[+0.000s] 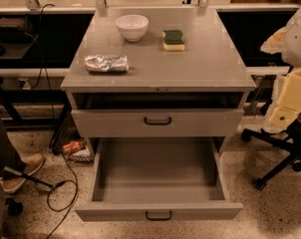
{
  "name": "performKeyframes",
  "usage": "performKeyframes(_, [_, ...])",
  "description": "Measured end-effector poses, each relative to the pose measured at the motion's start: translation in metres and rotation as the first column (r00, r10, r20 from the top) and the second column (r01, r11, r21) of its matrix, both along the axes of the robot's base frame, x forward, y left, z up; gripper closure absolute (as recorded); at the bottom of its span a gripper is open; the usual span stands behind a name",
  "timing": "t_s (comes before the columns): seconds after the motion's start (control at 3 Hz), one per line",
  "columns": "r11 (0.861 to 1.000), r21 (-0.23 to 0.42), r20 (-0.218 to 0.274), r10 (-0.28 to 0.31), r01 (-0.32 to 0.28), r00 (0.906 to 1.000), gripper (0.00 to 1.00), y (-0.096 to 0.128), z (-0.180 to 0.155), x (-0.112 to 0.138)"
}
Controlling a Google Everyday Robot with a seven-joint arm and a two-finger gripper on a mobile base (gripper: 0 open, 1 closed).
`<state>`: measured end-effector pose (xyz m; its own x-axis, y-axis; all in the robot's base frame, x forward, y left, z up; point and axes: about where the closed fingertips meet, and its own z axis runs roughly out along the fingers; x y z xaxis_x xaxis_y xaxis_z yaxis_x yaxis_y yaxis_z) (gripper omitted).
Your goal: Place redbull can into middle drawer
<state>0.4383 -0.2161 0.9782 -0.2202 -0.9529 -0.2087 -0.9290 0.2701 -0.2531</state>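
Note:
The redbull can (106, 63) lies on its side on the left part of the grey cabinet top (210, 63), crinkly silver with faint blue marks. The middle drawer (158, 176) is the lower one. It is pulled far out and its inside is bare, with its black handle (158, 215) on the front. My gripper (284, 108) hangs at the right edge of the view, beside the cabinet and higher than its top, far from the can and holding nothing that I can see.
A white bowl (132, 26) and a green-and-yellow sponge (173, 40) sit at the back of the top. The upper drawer (158, 122) is slightly open. A person's shoe (21, 171) and cables lie at the left, and an office chair base (277, 158) stands at the right.

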Motion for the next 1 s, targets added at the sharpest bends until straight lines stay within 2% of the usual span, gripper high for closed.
performKeyframes(0.33, [1.0,0.01,0.008,0.003,-0.003,1.0,0.0,0.004,0.001,0.006])
performKeyframes(0.67, [0.996,0.083,0.044,0.02,-0.023,0.9988,0.0,0.036,0.006,0.051])
performKeyframes(1.0, [0.97,0.242,0.069,-0.007,-0.01,0.9976,0.0,0.103,0.007,0.116])
